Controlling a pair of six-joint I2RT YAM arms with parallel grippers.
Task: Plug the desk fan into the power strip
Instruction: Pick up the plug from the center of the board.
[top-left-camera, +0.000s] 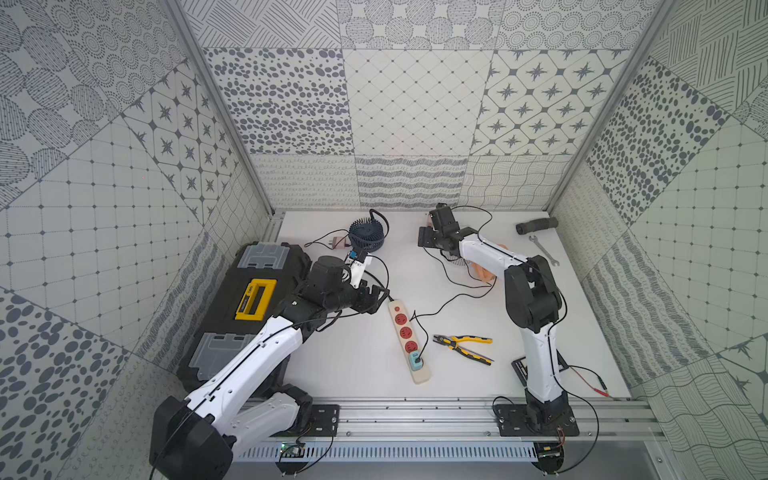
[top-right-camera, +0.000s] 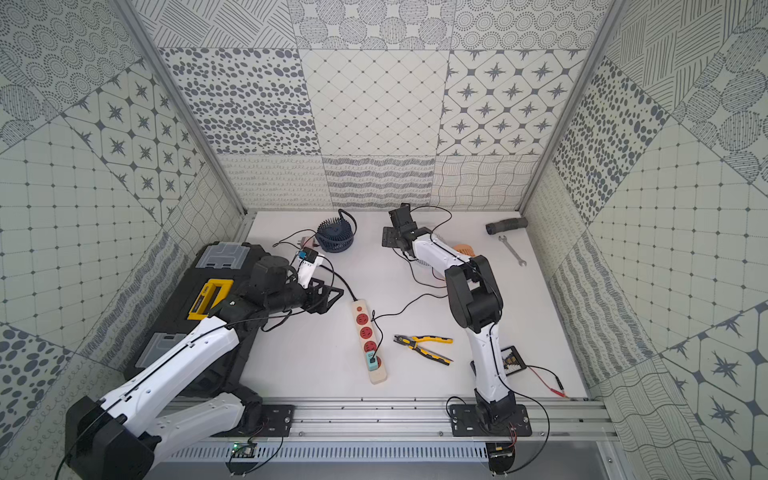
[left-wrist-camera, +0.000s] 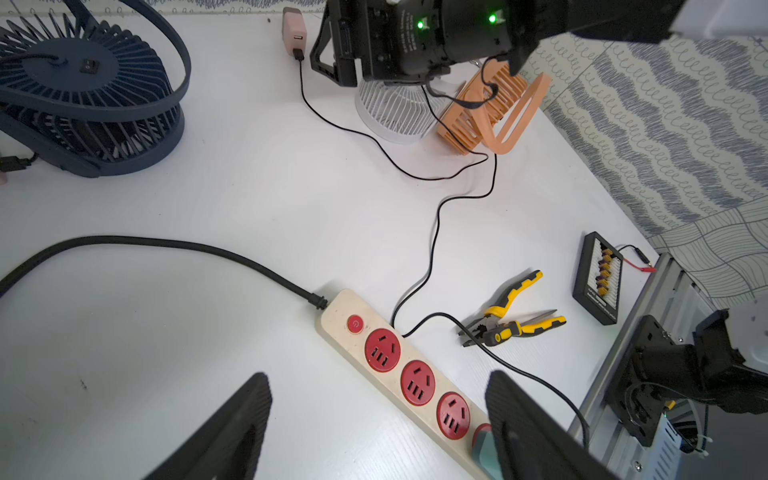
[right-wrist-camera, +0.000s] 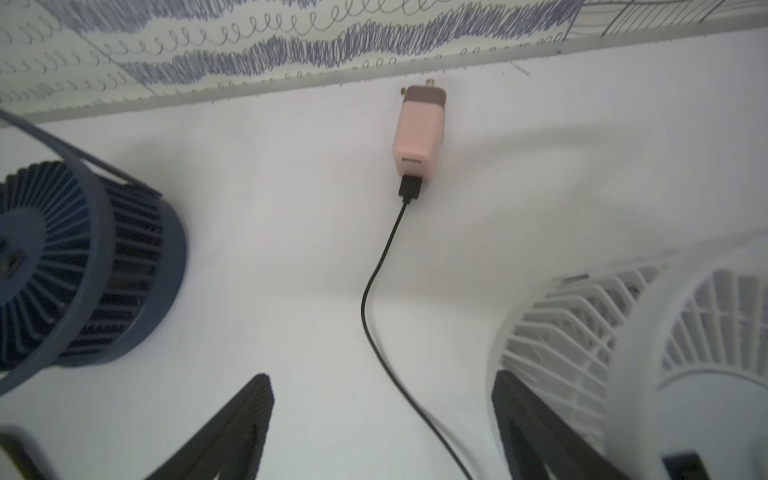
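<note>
a faint power symbol marks the red switch (left-wrist-camera: 354, 323) on the power strip (left-wrist-camera: 338, 309). white print on the black terminal board (left-wrist-camera: 594, 286) and the label on the toolbox (top-left-camera: 286, 266) handle are too small to read.

Power strip (top-left-camera: 407, 339): long cream-beige bar, flat, scene centre, running near to far, slightly skewed. Red switch (top-left-camera: 397, 309) at far end; thick black cord (left-wrist-camera: 166, 245) exiting there, curving left. Four round red sockets (left-wrist-camera: 382, 350) in row: three far ones empty, nearest holding teal plug (top-left-camera: 415, 360).
</note>
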